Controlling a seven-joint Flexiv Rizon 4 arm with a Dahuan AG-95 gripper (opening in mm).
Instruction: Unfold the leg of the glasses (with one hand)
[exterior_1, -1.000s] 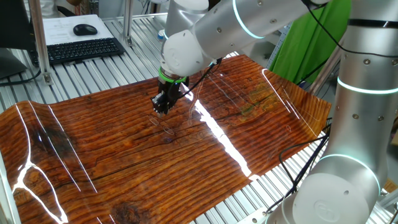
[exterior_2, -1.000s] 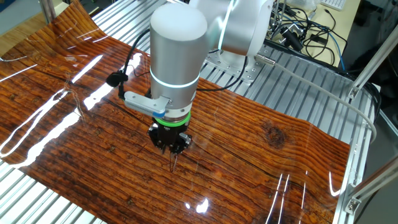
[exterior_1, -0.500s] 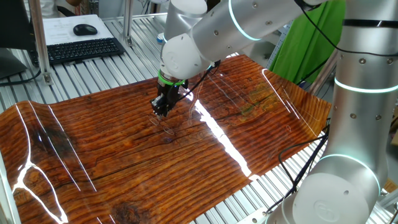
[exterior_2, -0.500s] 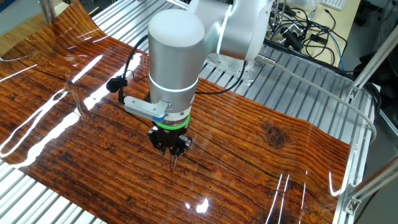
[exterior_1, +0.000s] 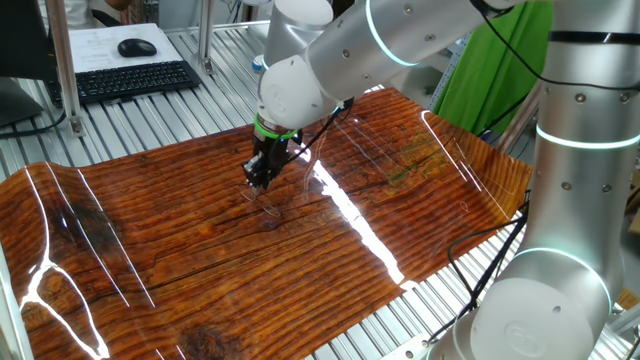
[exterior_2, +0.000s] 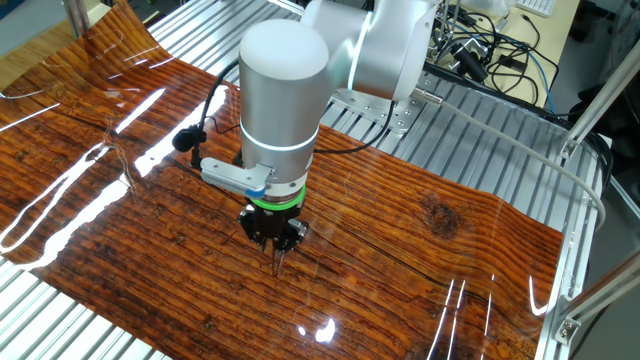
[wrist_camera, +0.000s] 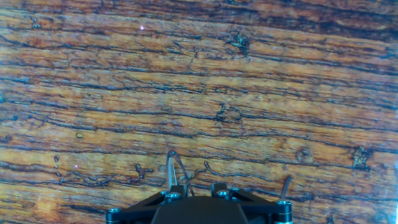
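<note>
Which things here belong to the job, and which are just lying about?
Job: glasses, end effector.
Lying about: keyboard, mouse, green cloth, cables.

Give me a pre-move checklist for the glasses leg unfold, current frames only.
1. Glasses located: ok. The glasses lie on the wood-grain mat just below the gripper.
2. Gripper over the glasses: ok, in both fixed views.
3. Grip on a leg: cannot tell. Thin wire shows at the fingers in the hand view; contact unclear.
4. Jaw state: cannot tell.
5. Leg folded or open: cannot tell, frame too thin to read.
6. Space around the gripper: ok, only bare mat close by.
</note>
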